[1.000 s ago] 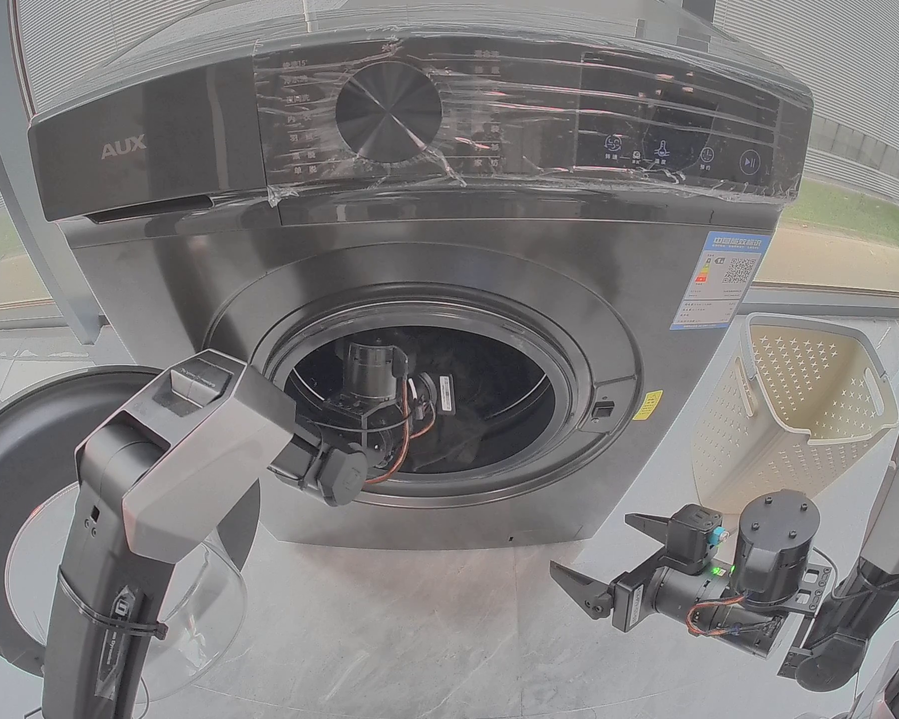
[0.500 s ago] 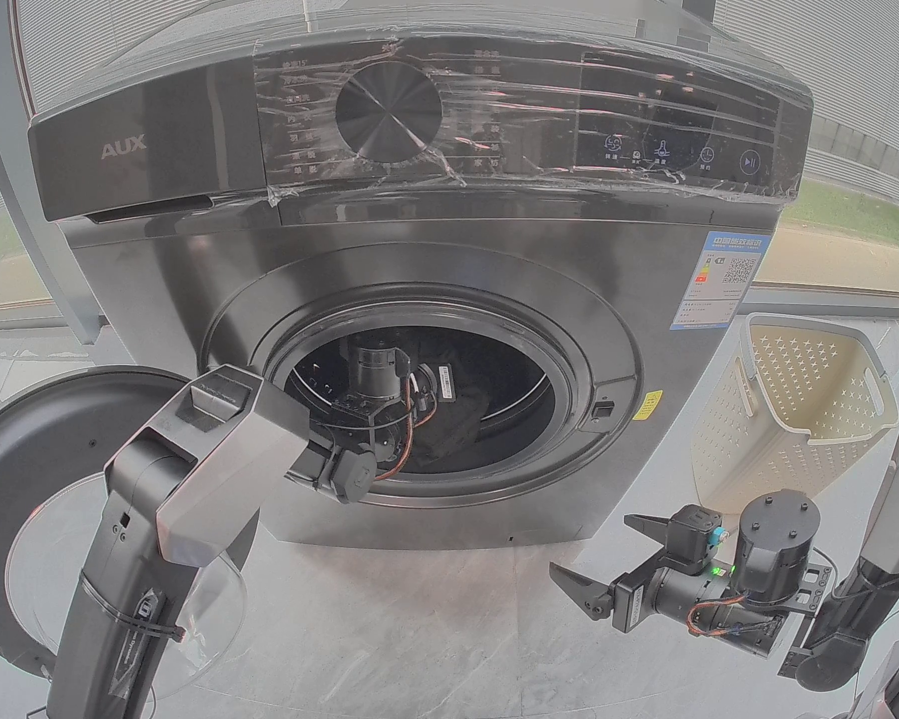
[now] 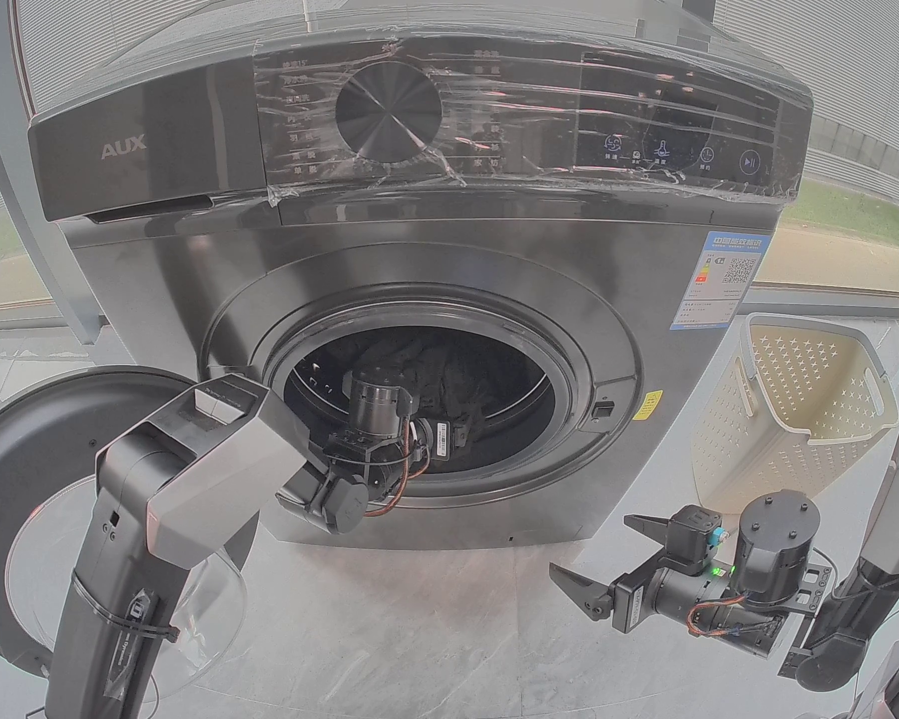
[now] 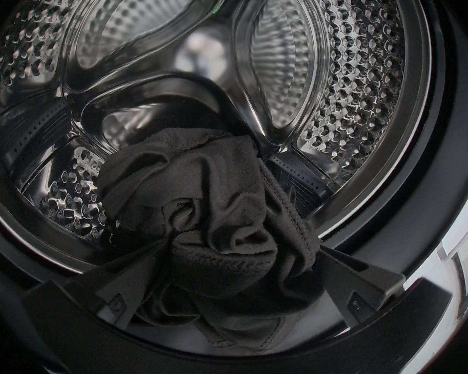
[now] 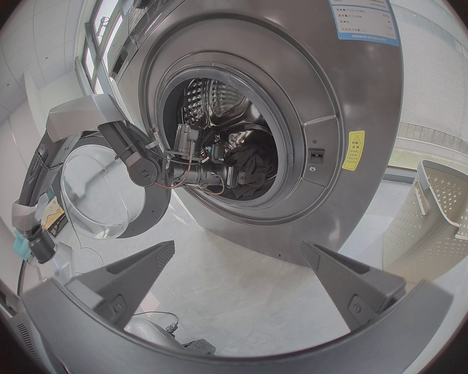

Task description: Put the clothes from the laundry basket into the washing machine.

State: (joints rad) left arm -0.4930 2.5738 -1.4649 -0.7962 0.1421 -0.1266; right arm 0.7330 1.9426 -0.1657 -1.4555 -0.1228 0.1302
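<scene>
loosely crumpled, the dark garment [image 4: 218,219] lies between left tool's [image 4: 242,246] parted fingers [image 4: 359,286], right tool [image 5: 237,244] also parted.

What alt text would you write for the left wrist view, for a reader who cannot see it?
A crumpled dark garment lies at the mouth of the washer's perforated steel drum, between the spread fingers of the left gripper.
</scene>
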